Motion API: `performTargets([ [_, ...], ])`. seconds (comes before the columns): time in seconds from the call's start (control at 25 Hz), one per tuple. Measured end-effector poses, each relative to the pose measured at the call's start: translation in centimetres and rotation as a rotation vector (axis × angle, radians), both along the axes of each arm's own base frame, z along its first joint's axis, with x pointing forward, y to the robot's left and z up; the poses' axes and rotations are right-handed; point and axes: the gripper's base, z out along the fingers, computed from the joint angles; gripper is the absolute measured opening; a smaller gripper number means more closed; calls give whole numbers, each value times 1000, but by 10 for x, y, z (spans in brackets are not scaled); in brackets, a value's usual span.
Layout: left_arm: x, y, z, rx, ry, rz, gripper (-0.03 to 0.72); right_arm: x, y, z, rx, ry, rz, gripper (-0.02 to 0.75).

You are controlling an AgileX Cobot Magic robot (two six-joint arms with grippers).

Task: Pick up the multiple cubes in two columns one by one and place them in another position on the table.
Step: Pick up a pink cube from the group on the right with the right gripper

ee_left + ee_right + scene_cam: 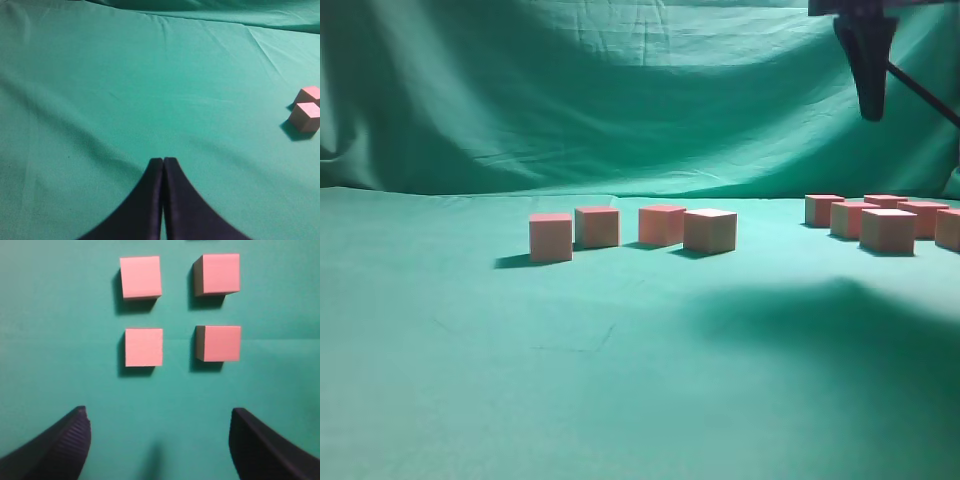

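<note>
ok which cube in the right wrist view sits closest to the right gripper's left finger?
The lower-left cube of the four. It is in the near row and the left column, just above the left finger; the other three lie farther up or right.

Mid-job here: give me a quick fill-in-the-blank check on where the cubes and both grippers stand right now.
1. The right wrist view shows ___ cubes in a two-by-two grid on the table.
2. The left gripper has its jaws ___.
3. The right gripper has its jaws ___ and holds nothing.
4. In the exterior view, a row of ___ cubes stands left of the cluster.

Missing words: four; shut; open; four
</note>
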Motion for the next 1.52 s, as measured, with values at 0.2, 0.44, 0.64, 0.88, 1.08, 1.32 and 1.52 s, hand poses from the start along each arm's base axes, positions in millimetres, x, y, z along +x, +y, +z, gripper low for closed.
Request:
performTargets([
  [0.2,0,0,0,0,0,0,0,14,-13,-29,62,27,-27,522],
  [0.44,0,0,0,0,0,0,0,29,-6,-61,117,47,54,522],
  [0.64,0,0,0,0,0,0,0,36,-5,-75,106,40,77,522],
  [0.88,0,0,0,0,0,0,0,40,-4,-90,100,51,80,522],
  [1.08,0,0,0,0,0,0,0,43,-3,-91,104,26,85,426],
  [1.32,0,0,0,0,0,0,0,43,-3,-92,101,25,87,264],
  [1.52,0,0,0,0,0,0,0,39,-5,-88,88,79,81,264],
])
